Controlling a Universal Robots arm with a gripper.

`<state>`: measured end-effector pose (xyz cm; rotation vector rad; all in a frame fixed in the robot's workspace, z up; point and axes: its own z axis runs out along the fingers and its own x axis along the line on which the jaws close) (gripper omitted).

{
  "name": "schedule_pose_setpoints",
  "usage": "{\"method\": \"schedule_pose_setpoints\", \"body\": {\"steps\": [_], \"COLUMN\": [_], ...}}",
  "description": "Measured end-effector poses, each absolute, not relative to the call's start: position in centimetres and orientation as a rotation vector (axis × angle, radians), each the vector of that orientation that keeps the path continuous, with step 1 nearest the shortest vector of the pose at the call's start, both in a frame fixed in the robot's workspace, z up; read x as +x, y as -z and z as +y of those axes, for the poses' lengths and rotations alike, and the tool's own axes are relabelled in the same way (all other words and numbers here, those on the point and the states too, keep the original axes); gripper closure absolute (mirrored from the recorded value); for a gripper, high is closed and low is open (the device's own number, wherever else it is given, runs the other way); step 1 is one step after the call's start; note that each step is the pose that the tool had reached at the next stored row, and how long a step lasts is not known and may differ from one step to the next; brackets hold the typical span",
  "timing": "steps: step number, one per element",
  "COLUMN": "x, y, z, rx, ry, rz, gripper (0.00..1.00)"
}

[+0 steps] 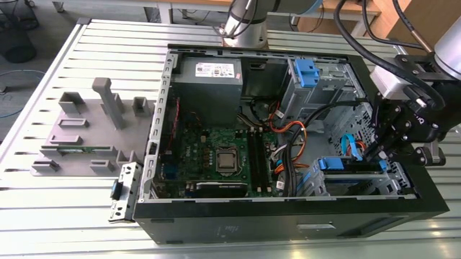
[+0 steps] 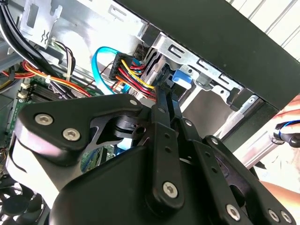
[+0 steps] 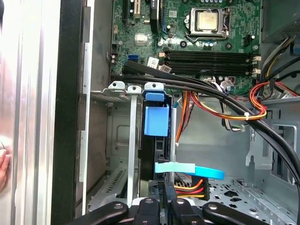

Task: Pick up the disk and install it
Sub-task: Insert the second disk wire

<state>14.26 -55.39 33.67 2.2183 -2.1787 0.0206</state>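
Disk (image 3: 155, 121) stands on edge in the drive bay (image 1: 360, 181) at the case's (image 1: 288, 221) front corner. Gripper (image 3: 161, 199) jaws closed on its rear edge; cables (image 3: 220, 112) crowd alongside.

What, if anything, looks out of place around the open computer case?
A person's hand is close to the computer case, just outside its black wall and near the gripper. Nothing looks spilled or damaged.

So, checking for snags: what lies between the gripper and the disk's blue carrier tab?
In the first wrist view, a flat light-blue cable crosses between the gripper and the disk's blue carrier tab.
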Motion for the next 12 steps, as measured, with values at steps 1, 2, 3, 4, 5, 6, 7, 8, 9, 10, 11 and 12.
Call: {"method": "schedule_pose_setpoints", "body": {"steps": [1,2,3,4,5,6,7,8,9,10,11,12], "x": [14.23,14.19,14.15,14.11,14.08,14.05,14.04,14.01,13.99,13.97,13.96,13.95], "y": [-33.67,-33.67,-33.67,-33.67,-33.66,-33.66,-33.66,-33.65,-33.64,-33.62,-33.61,-33.62], "z": [-55.38,-55.38,-55.38,-55.38,-55.38,-55.38,-55.38,-55.38,-55.38,-55.38,-55.37,-55.38], "rx": [2.218,2.219,2.219,2.220,2.220,2.220,2.220,2.221,2.221,2.221,2.221,2.221], "ry": [-0.021,-0.022,-0.023,-0.024,-0.025,-0.025,-0.026,-0.027,-0.027,-0.028,-0.028,-0.028], "rz": [-2.179,-2.180,-2.180,-2.180,-2.181,-2.181,-2.181,-2.181,-2.182,-2.182,-2.182,-2.182], "gripper": [0.84,0.84,0.84,0.84,0.84,0.84,0.84,0.84,0.84,0.84,0.84,0.84]}}
